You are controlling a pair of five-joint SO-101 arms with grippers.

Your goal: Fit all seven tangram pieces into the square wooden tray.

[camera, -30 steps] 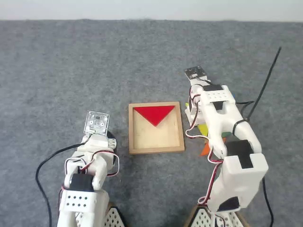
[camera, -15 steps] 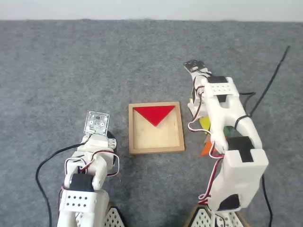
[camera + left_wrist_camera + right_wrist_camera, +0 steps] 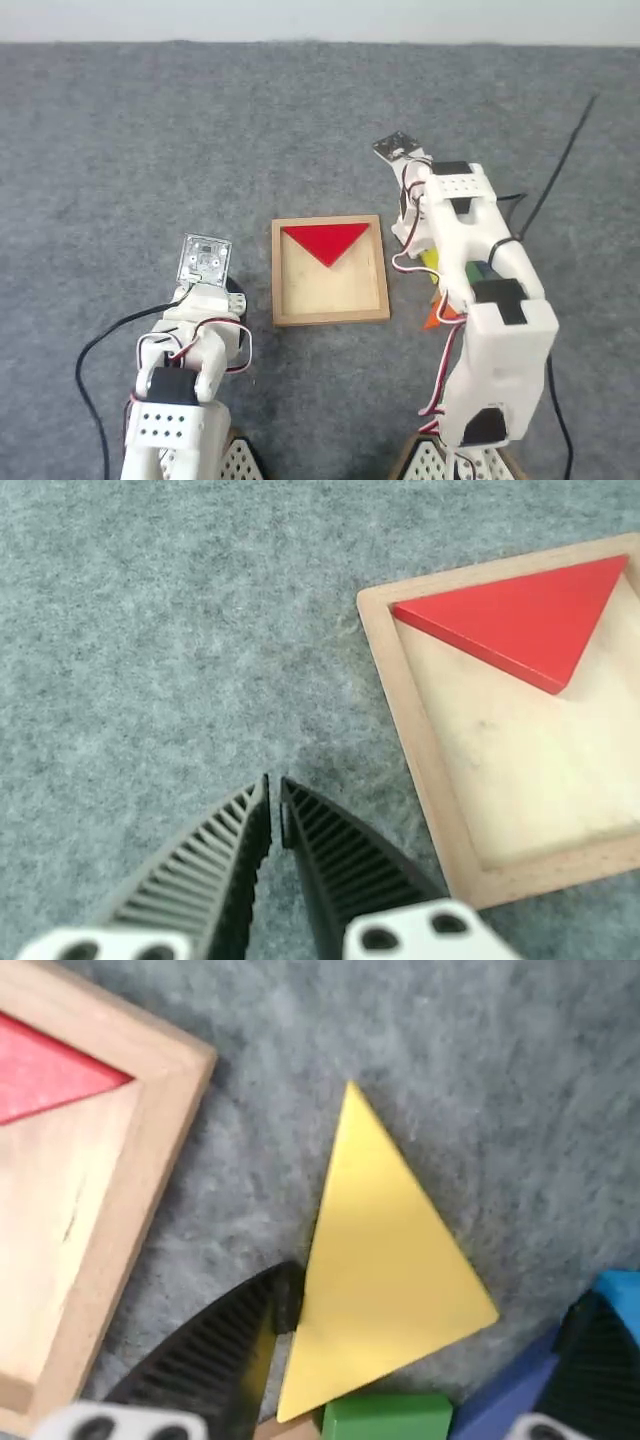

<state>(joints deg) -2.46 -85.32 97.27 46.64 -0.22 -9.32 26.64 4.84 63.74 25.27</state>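
The square wooden tray (image 3: pixel 330 317) lies mid-table with a red triangle (image 3: pixel 326 241) set in its far side. In the left wrist view my left gripper (image 3: pixel 275 786) is shut and holds nothing, hovering over carpet beside the tray's rim (image 3: pixel 400 690), with the red triangle (image 3: pixel 520 620) beyond it. My right gripper (image 3: pixel 430 1310) is open and straddles a yellow triangle (image 3: pixel 385 1270) lying flat on the carpet. One finger (image 3: pixel 220 1350) touches the triangle's edge on the tray side; the other finger (image 3: pixel 600 1345) stands off past its far corner. The right arm (image 3: pixel 465 230) covers much of the loose pieces.
Beside the yellow triangle lie a green piece (image 3: pixel 385 1415), a dark blue piece (image 3: pixel 510 1395) and a light blue one (image 3: pixel 620 1290). An orange piece (image 3: pixel 433 318) shows under the right arm. The tray's corner (image 3: pixel 150 1190) is close to the right gripper. Grey carpet covers the table.
The right arm's wrist has swung slightly toward the tray side over the loose pieces. The left arm, tray and red triangle have not moved.
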